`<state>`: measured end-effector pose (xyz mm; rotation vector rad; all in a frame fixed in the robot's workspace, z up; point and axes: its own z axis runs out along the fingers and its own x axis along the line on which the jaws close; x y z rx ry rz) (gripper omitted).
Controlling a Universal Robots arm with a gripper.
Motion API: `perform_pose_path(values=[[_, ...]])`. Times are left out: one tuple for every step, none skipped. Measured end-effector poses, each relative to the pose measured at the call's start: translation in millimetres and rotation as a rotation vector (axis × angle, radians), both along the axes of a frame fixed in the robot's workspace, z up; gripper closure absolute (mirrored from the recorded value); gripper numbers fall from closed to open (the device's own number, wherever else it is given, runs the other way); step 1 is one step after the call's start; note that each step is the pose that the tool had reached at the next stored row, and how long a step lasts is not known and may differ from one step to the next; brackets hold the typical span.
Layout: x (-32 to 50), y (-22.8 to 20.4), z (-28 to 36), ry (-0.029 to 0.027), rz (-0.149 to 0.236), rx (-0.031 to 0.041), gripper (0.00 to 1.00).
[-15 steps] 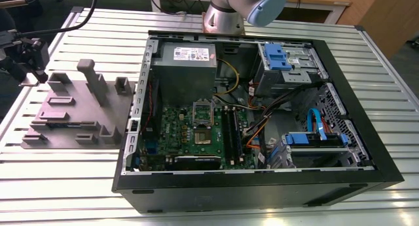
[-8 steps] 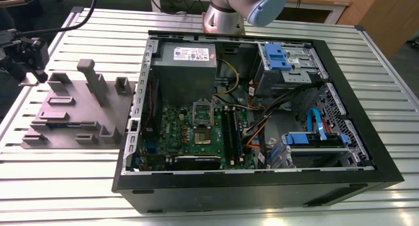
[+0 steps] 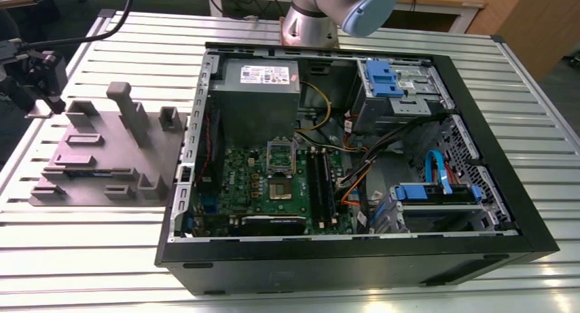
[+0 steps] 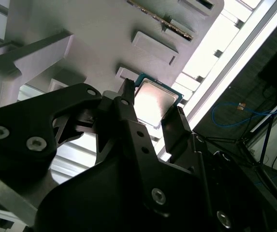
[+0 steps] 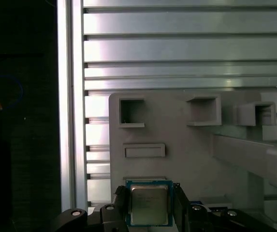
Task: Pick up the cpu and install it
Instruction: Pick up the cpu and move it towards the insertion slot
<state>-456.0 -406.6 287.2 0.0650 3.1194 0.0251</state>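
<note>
Clamping the cpu from two opposite sides, the gripper has its black fingers pressed against the chip's edges in both wrist views. The chip's silvery top faces the cameras. It sits over one end of a grey moulded holder block, close to the table's edge. It is lifted clear of the block, not resting in a pocket.

The block lies on a table of long ribbed aluminium slats, toward the exterior view's left. Beside it, toward the exterior view's right, a black computer case lies on its side with the panel off, showing a green circuit board, a grey metal box and blue drive brackets. The arm's base stands at the far side of the table. Wooden furniture stands behind. Past the table's edge is a dark floor with a loose blue cable.
</note>
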Motion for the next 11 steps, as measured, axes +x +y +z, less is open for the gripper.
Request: perform_pose_path(values=[[0.0,0.0,0.2,0.0,0.0,0.0,0.53],[0.0,0.0,0.4,-0.0001,0.0,0.0,0.53],[0.0,0.0,0.6,-0.0001,0.0,0.0001,0.53],[0.0,0.0,0.9,-0.0001,0.0,0.0001,0.53],[0.0,0.0,1.2,0.0,0.0,0.0,0.53],[0.0,0.0,1.3,-0.0001,0.0,0.0001,0.53],[0.0,0.0,1.4,-0.0001,0.0,0.0001,0.53],[0.0,0.0,1.6,0.0,0.0,0.0,0.53],[0.0,0.0,1.8,0.0,0.0,0.0,0.53],[0.0,0.0,2.2,0.0001,0.0,0.0,0.53],[0.0,0.0,2.5,0.0001,0.0,0.0,0.53]])
